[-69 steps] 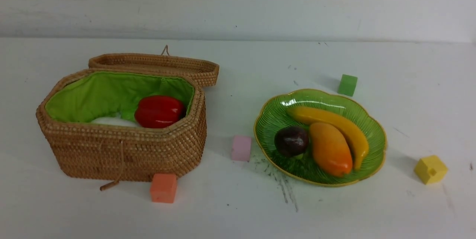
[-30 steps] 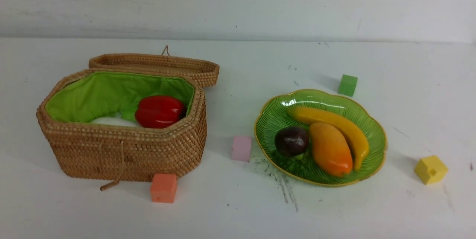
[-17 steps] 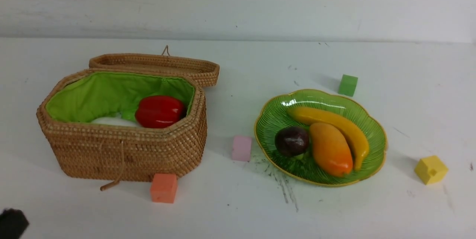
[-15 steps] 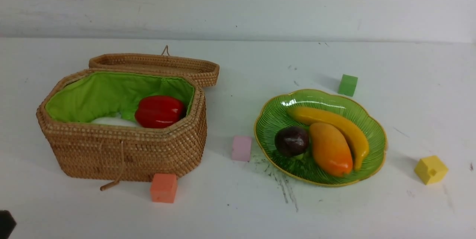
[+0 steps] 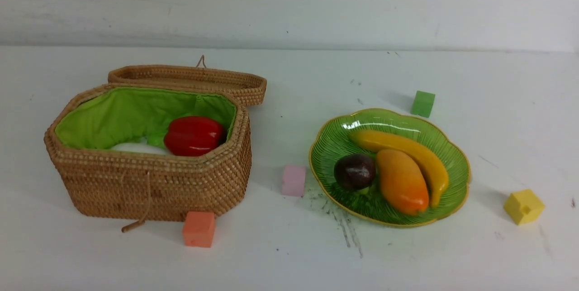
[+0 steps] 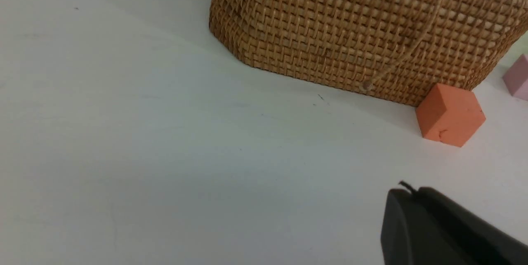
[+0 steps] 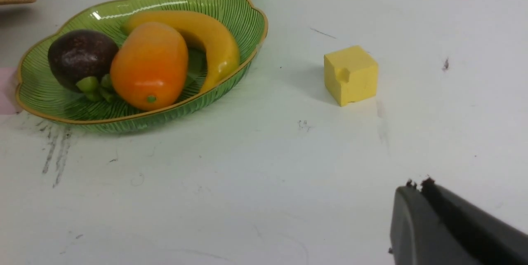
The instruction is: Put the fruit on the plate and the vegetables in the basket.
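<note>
Green glass carries all your fruit: the plate holds the banana along its far side, the mango touching it on the near side, and the mangosteen just left of the mango, green cap turned down toward you.

Left of the plate, well apart, stands the wicker basket with its lid thrown back behind it. Inside, against the green lining, you can see the red bell pepper and, beside it, a slice of the white radish; anything else in there is hidden by the near wall.

Your left gripper has its jaws pressed together and holds nothing; it hangs above bare table, nearer you than the basket and the orange cube at the basket's foot. Your right gripper is likewise closed and empty, on the near side of the plate, apart from the yellow cube.

A pink cube sits between basket and plate, just beside the plate's left rim. A green cube lies just behind the plate.
</note>
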Available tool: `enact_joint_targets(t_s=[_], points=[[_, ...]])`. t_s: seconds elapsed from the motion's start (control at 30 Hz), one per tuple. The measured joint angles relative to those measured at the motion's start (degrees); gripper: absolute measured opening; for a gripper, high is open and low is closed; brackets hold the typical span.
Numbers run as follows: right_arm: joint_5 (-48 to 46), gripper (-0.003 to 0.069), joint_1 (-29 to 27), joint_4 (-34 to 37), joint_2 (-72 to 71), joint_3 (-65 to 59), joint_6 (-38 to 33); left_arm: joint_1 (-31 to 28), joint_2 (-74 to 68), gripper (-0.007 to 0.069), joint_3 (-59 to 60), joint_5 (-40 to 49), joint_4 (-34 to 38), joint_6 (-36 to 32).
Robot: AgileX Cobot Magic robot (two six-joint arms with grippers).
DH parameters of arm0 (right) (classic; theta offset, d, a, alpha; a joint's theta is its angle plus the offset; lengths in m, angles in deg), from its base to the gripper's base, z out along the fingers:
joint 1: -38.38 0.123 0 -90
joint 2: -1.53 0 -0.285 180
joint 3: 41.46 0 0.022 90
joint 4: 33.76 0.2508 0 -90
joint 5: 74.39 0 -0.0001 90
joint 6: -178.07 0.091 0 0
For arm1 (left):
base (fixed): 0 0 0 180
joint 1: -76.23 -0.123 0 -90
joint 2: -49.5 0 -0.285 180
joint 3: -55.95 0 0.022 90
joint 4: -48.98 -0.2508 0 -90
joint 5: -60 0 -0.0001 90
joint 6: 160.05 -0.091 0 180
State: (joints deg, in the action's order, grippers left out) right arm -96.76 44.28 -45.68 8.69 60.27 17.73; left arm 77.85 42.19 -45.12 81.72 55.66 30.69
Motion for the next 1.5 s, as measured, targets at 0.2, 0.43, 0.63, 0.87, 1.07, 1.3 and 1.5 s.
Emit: enact_joint_targets(t_s=[0.2, 0.43, 0.63, 0.87, 1.07, 1.3, 1.5], points=[[0.0, 0.0040, 0.0, 0.0, 0.0, 0.0, 0.0, 0.0, 0.0, -0.0013, 0.0, -0.5, 0.0, 0.0], [0.0, 0.0051, 0.0, 0.0, 0.0, 0.0, 0.0, 0.0, 0.0, -0.0013, 0.0, -0.5, 0.0, 0.0], [0.0, 0.0059, 0.0, 0.0, 0.0, 0.0, 0.0, 0.0, 0.0, -0.0013, 0.0, -0.5, 0.0, 0.0], [0.0, 0.0073, 0.0, 0.0, 0.0, 0.0, 0.0, 0.0, 0.0, -0.0013, 0.0, -0.5, 0.0, 0.0], [0.0, 0.0074, 0.0, 0.0, 0.0, 0.0, 0.0, 0.0, 0.0, -0.0013, 0.0, -0.5, 0.0, 0.1], [0.0, 0.0079, 0.0, 0.0, 0.0, 0.0, 0.0, 0.0, 0.0, -0.0010, 0.0, -0.5, 0.0, 0.1], [0.0, 0.0092, 0.0, 0.0, 0.0, 0.0, 0.0, 0.0, 0.0, -0.0008, 0.0, -0.5, 0.0, 0.2]])
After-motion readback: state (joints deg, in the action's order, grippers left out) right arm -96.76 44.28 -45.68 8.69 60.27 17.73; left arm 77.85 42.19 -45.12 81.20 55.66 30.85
